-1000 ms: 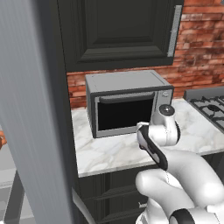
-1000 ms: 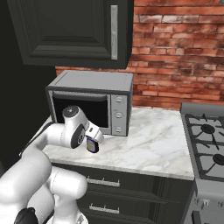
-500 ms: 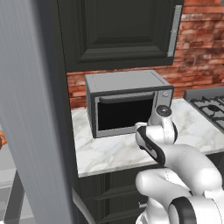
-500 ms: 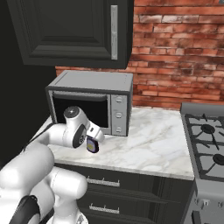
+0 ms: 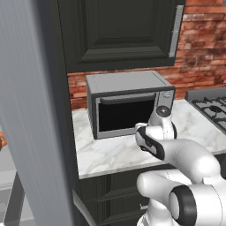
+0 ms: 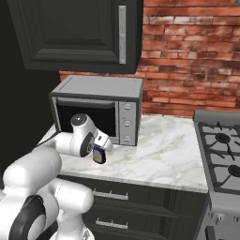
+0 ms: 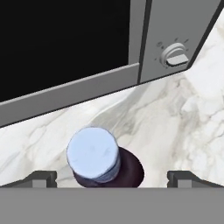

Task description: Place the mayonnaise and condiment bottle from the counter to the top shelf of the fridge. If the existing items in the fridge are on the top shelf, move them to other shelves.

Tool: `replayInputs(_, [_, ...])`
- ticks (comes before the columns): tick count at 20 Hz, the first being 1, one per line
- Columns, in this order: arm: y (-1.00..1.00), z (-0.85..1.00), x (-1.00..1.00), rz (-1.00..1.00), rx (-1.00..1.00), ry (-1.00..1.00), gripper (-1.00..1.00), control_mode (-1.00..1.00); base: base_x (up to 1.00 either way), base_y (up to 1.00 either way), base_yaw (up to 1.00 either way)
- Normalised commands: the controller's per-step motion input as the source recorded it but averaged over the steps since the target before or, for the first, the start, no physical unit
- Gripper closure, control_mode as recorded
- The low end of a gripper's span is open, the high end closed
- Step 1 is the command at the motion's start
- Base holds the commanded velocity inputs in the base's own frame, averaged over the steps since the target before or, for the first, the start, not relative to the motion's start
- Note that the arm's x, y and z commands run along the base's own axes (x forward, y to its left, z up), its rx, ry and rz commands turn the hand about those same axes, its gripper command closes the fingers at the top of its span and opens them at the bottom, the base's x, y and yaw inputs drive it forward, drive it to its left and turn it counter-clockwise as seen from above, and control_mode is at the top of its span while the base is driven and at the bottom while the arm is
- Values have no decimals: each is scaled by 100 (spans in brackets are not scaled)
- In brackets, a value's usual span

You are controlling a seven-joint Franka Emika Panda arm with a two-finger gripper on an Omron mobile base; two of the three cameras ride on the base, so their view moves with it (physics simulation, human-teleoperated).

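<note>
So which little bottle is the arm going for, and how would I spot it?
Find the grey microwave on the white marble counter. On the marble just in front of its door, under the arm's pincer, stands the condiment bottle. It is small and near-black with a pale bluish cap, unlike the big grey box behind it.

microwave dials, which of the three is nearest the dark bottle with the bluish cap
The bottom dial on the grey microwave: the small dark bottle stands low by the door, and the other two dials sit higher up.
</note>
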Motion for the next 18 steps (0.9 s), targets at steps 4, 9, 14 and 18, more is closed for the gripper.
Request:
replayInputs(4, [0, -7, 3, 0, 0, -1, -100, -100, 0, 0, 0])
replayInputs(9, [0, -9, 2, 0, 0, -2, -100, -100, 0, 0, 0])
replayInputs(14, [0, -7, 5, 0, 0, -2, -100, -100, 0, 0, 0])
replayInputs(18, [0, -1, 7, 0, 0, -3, -100, -100, 0, 0, 0])
